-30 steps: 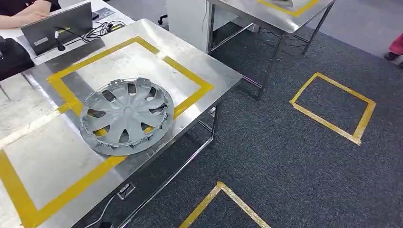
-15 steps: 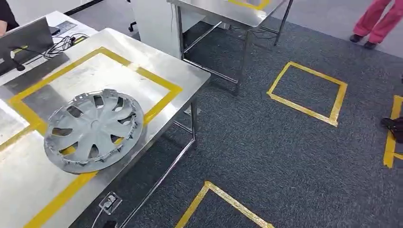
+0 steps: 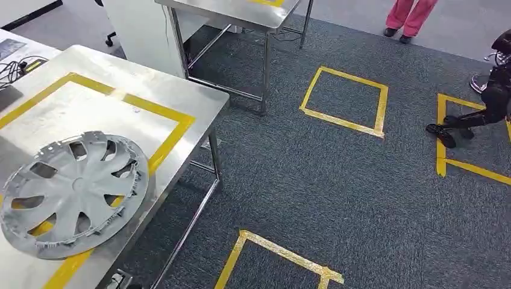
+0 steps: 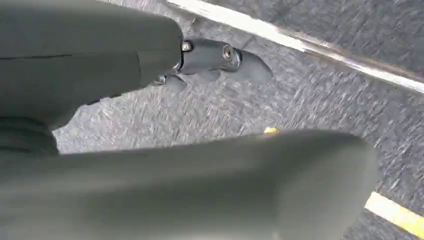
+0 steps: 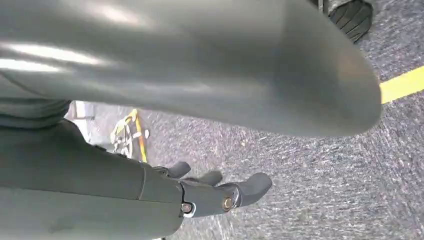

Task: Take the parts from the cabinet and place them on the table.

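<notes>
the steel table (image 3: pixel 199 105) occupies the near left of the head view, marked with a yellow tape rectangle (image 3: pixel 172 129). a second steel table (image 3: pixel 241 15) stands behind it. three more yellow tape outlines are marked on the grey carpet (image 3: pixel 337 180).

one part is visible: a grey wheel cover (image 3: pixel 72 192). it lies flat on the near table, face down, straddling the tape line, close to the table's front edge.

handling judgement: the wheel cover appears to be thin moulded plastic, light for its span and somewhat flexible. the clip tabs around the rim look fragile. the smooth face offers little grip. take hold at the outer rim or through a spoke opening, avoiding the tabs.

the left hand (image 4: pixel 220 57) hangs over the carpet, holding nothing, fingers loosely extended and apart. the right hand (image 5: pixel 220 192) likewise holds nothing, fingers slightly spread.

a person's legs in pink trousers (image 3: pixel 413 15) stand at the far edge.
</notes>
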You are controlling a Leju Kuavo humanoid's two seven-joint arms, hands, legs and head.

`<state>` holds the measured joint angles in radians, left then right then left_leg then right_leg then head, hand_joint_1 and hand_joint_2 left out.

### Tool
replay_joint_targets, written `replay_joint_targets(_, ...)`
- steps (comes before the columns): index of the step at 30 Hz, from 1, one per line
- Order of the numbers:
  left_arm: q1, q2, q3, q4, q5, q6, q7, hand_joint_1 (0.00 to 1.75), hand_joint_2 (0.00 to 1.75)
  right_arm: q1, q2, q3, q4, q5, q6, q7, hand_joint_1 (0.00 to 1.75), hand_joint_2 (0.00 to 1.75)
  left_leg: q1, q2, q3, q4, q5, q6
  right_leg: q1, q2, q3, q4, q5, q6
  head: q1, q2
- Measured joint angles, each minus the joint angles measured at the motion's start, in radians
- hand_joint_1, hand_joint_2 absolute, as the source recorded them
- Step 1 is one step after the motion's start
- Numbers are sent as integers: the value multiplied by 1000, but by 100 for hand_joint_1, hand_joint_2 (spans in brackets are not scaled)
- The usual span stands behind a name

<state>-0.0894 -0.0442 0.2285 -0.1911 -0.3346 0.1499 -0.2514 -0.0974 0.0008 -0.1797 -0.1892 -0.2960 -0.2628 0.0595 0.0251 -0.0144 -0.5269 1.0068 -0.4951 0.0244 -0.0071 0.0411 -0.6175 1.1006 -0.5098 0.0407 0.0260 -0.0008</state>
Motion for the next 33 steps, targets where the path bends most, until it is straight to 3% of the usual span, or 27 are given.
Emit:
replay_joint_targets(1,2,0,0,0,0,0,0,0,0,-4,0,0,0,0,0,0,0,0,-3,12,0,0,-3,4,-3,-20,-40,73,-31,3,7,0)
replay_joint_targets(3,5,1,0,0,0,1,2,0,0,-5,0,0,0,0,0,2,0,0,-9,40,1,0,-7,9,-7,-31,-114,208,-71,8,12,0)
replay_joint_targets(4,5,1,0,1,0,1,4,0,0,-4,0,0,0,-1,0,2,0,0,-10,51,4,0,-10,10,-7,-33,-122,217,-59,7,13,0)
replay_joint_targets(5,4,1,0,1,0,2,4,0,0,-4,0,0,0,-1,-1,3,0,0,-10,61,7,0,-13,9,-7,-33,-107,183,-28,6,14,0)
replay_joint_targets(7,2,1,-1,0,0,2,5,0,0,0,0,0,0,-1,-1,5,0,0,-11,79,19,0,-20,6,-3,-52,-19,6,61,-6,22,0)
replay_joint_targets(8,2,0,-2,0,0,3,5,0,0,-1,-1,0,0,-1,-2,6,0,0,-11,87,24,0,-23,2,6,-99,16,-69,70,-16,26,0)
replay_joint_targets(9,2,0,-2,0,0,3,4,0,0,-8,-2,0,0,-1,-3,8,0,0,-18,97,23,0,-28,-5,19,-113,22,-84,53,-21,27,0)
replay_joint_targets(10,2,1,-2,0,0,3,5,0,0,-12,-2,0,0,-1,-4,9,0,0,-16,105,21,0,-29,-10,19,-99,35,-83,55,-28,26,0)
replay_joint_targets(12,-2,-2,-3,0,0,3,5,0,0,-8,-5,0,0,-1,-7,11,0,0,-14,126,30,-7,-32,-17,23,-77,16,-85,53,-34,20,0)
replay_joint_targets(13,-5,-3,-4,0,0,3,5,0,0,-6,-6,0,0,-1,-7,11,0,0,-16,134,42,-11,-36,-24,21,-66,39,-102,59,-41,24,0)
replay_joint_targets(15,-6,-2,-6,0,3,3,5,0,0,-4,-6,0,0,-4,-7,10,0,0,-10,54,21,38,-67,-30,10,-55,61,-122,66,-48,17,0)
replay_joint_targets(16,-5,-3,-6,0,3,3,8,0,0,-4,-7,-1,0,-6,-5,7,0,0,-8,26,-21,122,-112,-33,9,-43,60,-121,70,-58,4,0)
replay_joint_targets(17,-3,-3,-7,0,4,3,9,0,0,-5,-6,0,0,-6,0,4,0,0,-7,20,-66,210,-146,-35,10,-33,58,-121,70,-59,-2,0)
replay_joint_targets(18,1,-3,-7,1,5,2,9,0,0,-7,-6,0,0,-6,2,1,0,0,-7,18,-100,269,-160,-37,10,-18,58,-121,69,-59,-4,0)
replay_joint_targets(19,3,-3,-8,2,5,1,10,0,0,-7,-6,0,0,-6,2,0,0,0,-7,17,-120,293,-154,-38,10,-5,58,-120,69,-58,-6,0)
replay_joint_targets(20,5,-3,-9,2,6,0,10,0,0,-5,-5,0,0,-6,2,-1,0,0,-6,17,-118,272,-126,-38,10,8,60,-119,68,-57,-10,0)
replay_joint_targets(22,3,-2,-9,2,8,0,9,0,0,-4,-5,0,0,-6,2,-2,0,0,-2,7,-61,117,-24,-37,5,33,61,-111,63,-48,-18,0)
replay_joint_targets(23,3,-2,-10,2,10,0,9,0,0,-4,-5,0,0,-5,1,-1,0,0,3,-21,-28,37,11,-38,4,43,59,-101,58,-41,-22,0)
replay_joint_targets(24,3,-2,-10,3,13,-1,9,0,0,-3,-6,0,0,-3,1,-1,0,0,5,-55,-21,24,-9,-39,7,49,52,-93,53,-34,-23,0)
replay_joint_targets(25,2,-4,-10,3,14,-3,9,0,0,-7,-7,0,0,-1,0,0,0,0,3,-56,-24,17,-14,-33,6,56,43,-83,49,-28,-23,0)
replay_joint_targets(27,0,-6,-10,3,16,-5,15,0,0,-1,-10,0,0,3,0,-3,0,0,-6,-36,-22,18,-14,-18,-2,72,31,-88,53,-15,-18,0)
replay_joint_targets(28,1,-8,-10,3,17,-6,20,0,0,0,-11,0,0,3,0,-4,0,0,-4,-30,-4,16,-12,-11,-2,80,22,-88,52,-8,-20,0)
replay_joint_targets(29,0,-11,-10,3,18,-8,24,0,0,0,-14,0,0,3,0,-5,0,0,1,-21,-3,10,-8,-3,-3,61,23,-74,46,-5,-19,0)
replay_joint_targets(30,-1,-11,-10,3,18,-9,26,0,0,0,-16,0,0,3,0,-6,0,0,-2,-15,-1,10,-7,3,0,8,7,-36,23,-2,-11,0)
replay_joint_targets(31,2,-12,-10,3,19,-11,31,0,0,-3,-19,0,0,4,0,-7,0,0,-6,-3,-1,10,-9,7,-3,-18,-35,44,-21,1,6,0)
replay_joint_targets(33,6,-13,-10,3,19,-16,41,0,0,-6,-21,0,0,5,0,-8,0,0,-11,20,-2,11,-11,11,-5,-30,-110,192,-79,5,12,0)
